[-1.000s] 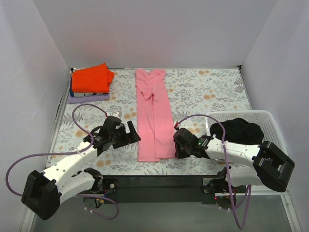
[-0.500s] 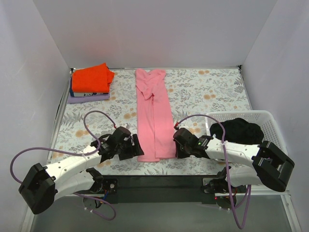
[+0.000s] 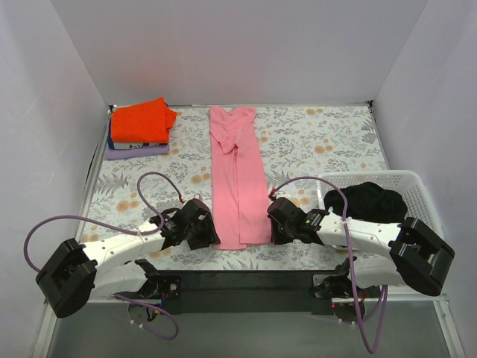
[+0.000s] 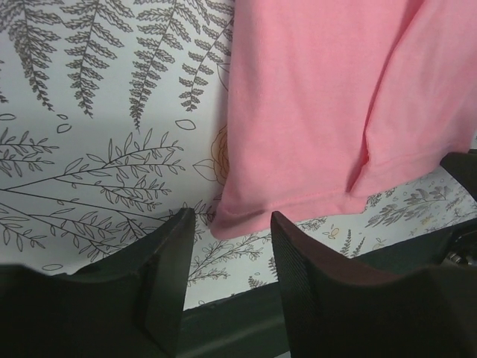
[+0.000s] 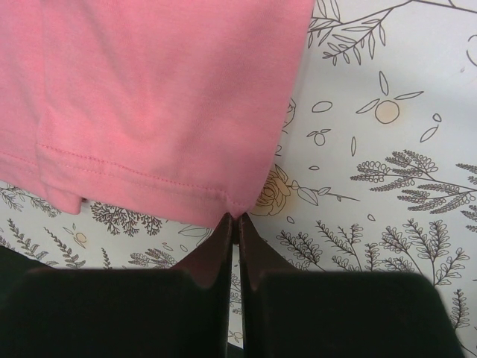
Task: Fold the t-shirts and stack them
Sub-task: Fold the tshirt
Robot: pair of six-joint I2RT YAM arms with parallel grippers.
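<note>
Gripping the near hem ahead of a crosswise fold. At the near edge of the table (image 3: 328, 142), the right gripper (image 5: 237, 218) had its fingers pressed together on the near right corner of the pink shirt (image 3: 237, 179), pinching the stitched hem at its tip. The left gripper (image 4: 229, 221) stood at the near left corner with its fingers (image 4: 168, 261) spread. The cloth corner lay between them and was not yet pinched.

The pink shirt lay flat in the middle of the table as a long narrow strip, its sides already turned in, reaching from the near edge toward the far edge. To its right, a white basket (image 3: 421, 183) held a dark garment (image 3: 365, 200). At the far left corner, an orange shirt (image 3: 140, 119) lay folded on top of a small stack (image 3: 138, 150).

The step in hand appeared to be taking hold of both hem corners. The next move would call for the left fingers to close on their corner. Both arms would then need to lift together and carry the hem level toward the collar, so that the fold lands square.
</note>
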